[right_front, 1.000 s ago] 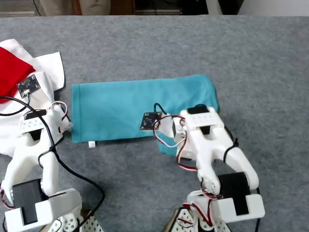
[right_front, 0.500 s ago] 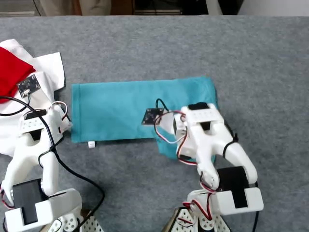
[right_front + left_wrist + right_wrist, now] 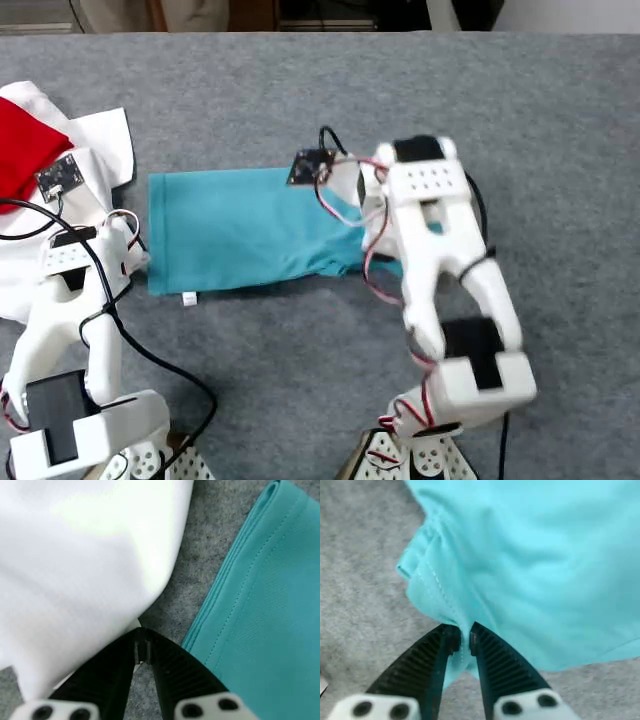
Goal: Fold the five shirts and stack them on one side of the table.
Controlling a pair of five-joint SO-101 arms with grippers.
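Folding step, I judge: right gripper [image 3: 461, 635] pinching teal shirt [image 3: 240, 225] hem at its 3 o'clock end, mid-table; left gripper [image 3: 142, 650] pressed together beside white shirt [image 3: 75, 580] at 9 o'clock; next, likely, carry hem toward 12 o'clock.

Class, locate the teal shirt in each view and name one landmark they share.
High view: teal shirt mid-table, ahead of both arms.
Left wrist view: its folded edge beside the left hand.
Right wrist view: its edge pinched in the right hand.
Shared landmark: grey table cover.
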